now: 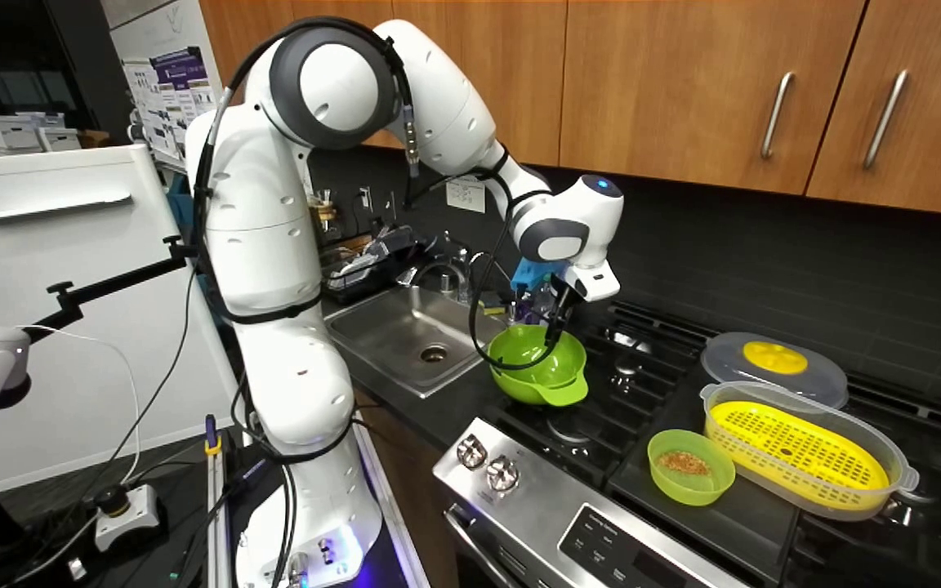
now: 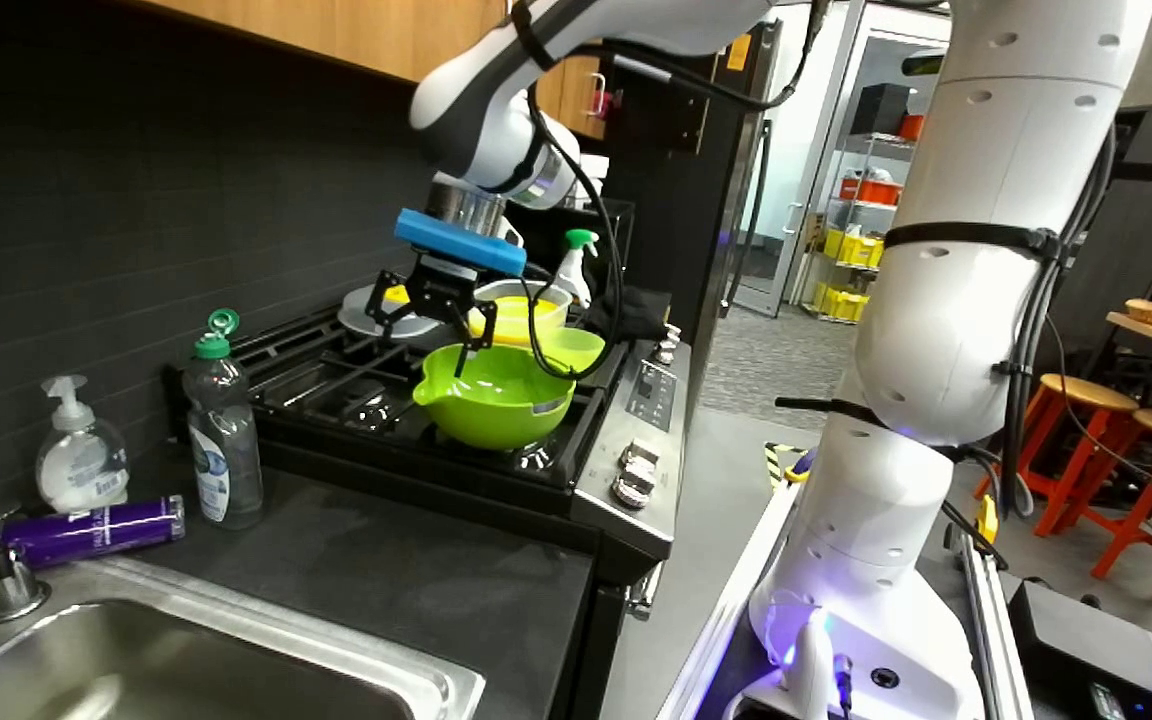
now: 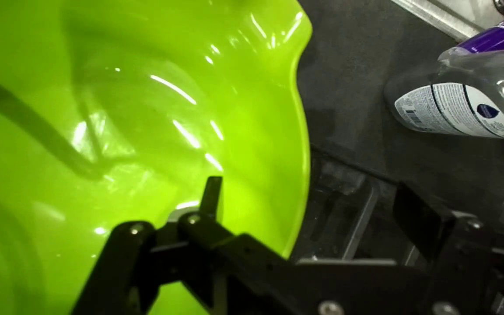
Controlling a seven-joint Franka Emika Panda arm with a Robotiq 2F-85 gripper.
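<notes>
My gripper (image 3: 311, 197) is open and empty at the rim of a bright green bowl (image 3: 252, 131). In the wrist view one finger is over the bowl's inside and the other is outside the rim, above the dark stove. The bowl has a pouring lip and a handle, and looks empty. It sits upright on the stove in both exterior views (image 1: 552, 394) (image 2: 496, 415). The gripper (image 2: 423, 345) is above the bowl's back edge there. I cannot tell whether a finger touches the bowl. In an exterior view the gripper (image 1: 556, 327) is partly hidden by a cable.
A small light green bowl (image 1: 693, 492) with brown grains stands near a clear container (image 1: 899, 457) with a yellow strainer (image 1: 797, 441). A lid (image 1: 822, 377) lies behind. A dish soap bottle (image 2: 226, 450), soap pump (image 2: 83, 465), purple bottle (image 2: 96, 530) and sink (image 2: 186, 640) are beside the stove.
</notes>
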